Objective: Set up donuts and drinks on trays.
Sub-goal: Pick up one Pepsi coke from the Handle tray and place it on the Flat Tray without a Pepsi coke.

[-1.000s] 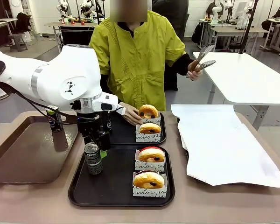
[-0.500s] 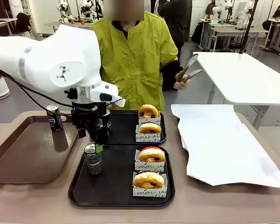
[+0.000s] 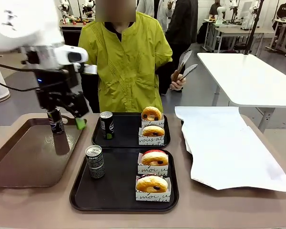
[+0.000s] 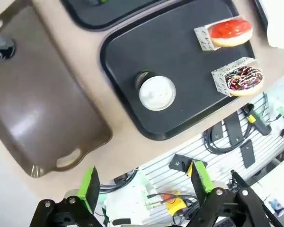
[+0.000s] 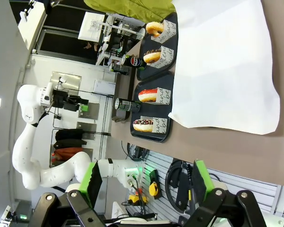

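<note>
Tan table (image 3: 33,210) held two black trays (image 3: 119,198), each with two sleeved donuts (image 3: 151,183) and one can (image 3: 95,161). Third can (image 3: 55,121) stood on brown tray (image 3: 24,167), outside setup. Left gripper (image 3: 66,110) hung raised beside third can, jaws wide, empty. Right gripper (image 5: 144,182) open, empty, off table. Likely next: descend squarely over can, grip mid-body, lift straight.

The brown tray (image 3: 19,162) is cut off at the left edge.
</note>
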### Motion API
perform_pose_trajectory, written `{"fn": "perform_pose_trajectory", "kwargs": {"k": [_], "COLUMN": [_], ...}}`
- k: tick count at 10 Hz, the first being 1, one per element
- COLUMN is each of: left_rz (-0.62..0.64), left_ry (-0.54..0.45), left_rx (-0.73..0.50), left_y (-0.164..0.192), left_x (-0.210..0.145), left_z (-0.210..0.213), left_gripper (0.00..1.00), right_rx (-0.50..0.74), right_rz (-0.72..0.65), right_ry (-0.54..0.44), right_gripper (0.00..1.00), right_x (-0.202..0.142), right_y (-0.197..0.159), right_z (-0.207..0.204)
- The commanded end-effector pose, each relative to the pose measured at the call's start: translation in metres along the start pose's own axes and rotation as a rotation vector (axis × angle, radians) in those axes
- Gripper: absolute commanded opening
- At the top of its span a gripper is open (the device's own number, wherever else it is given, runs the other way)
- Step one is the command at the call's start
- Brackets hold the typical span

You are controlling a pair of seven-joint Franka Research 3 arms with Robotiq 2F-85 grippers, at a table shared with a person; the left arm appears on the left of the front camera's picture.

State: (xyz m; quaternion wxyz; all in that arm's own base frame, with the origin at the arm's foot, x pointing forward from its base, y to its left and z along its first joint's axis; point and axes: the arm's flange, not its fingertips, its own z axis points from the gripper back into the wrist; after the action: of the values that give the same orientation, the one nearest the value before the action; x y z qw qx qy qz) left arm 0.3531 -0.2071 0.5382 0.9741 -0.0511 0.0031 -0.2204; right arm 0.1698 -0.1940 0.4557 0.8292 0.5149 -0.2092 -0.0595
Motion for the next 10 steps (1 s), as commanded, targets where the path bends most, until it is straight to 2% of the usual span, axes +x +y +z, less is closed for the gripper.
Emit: {"fn": "perform_pose_trajectory", "kwargs": {"k": [1,4,5,10], "left_rz": [0.013,0.087,0.063,0.066], "left_ry": [0.021,0.049,0.030,0.035], "left_rx": [-0.037,-0.004,-0.024,-0.017], "left_y": [0.028,0.065,0.050,0.052], "left_x": [-0.013,-0.015,-0.015,-0.015], "left_z": [-0.007,-0.014,-0.007,-0.009], "left_gripper": [1.00,1.00,1.00,1.00], "right_rx": [0.012,0.012,0.012,0.012], "right_rz": [0.012,0.012,0.012,0.012], "right_ry": [-0.001,-0.001,-0.001,-0.001], "right_gripper": [1.00,1.00,1.00,1.00], "right_x": [0.001,0.001,0.001,0.001], "right_y": [0.000,0.000,0.000,0.000], "right_z": [0.000,0.000,0.000,0.000]}}
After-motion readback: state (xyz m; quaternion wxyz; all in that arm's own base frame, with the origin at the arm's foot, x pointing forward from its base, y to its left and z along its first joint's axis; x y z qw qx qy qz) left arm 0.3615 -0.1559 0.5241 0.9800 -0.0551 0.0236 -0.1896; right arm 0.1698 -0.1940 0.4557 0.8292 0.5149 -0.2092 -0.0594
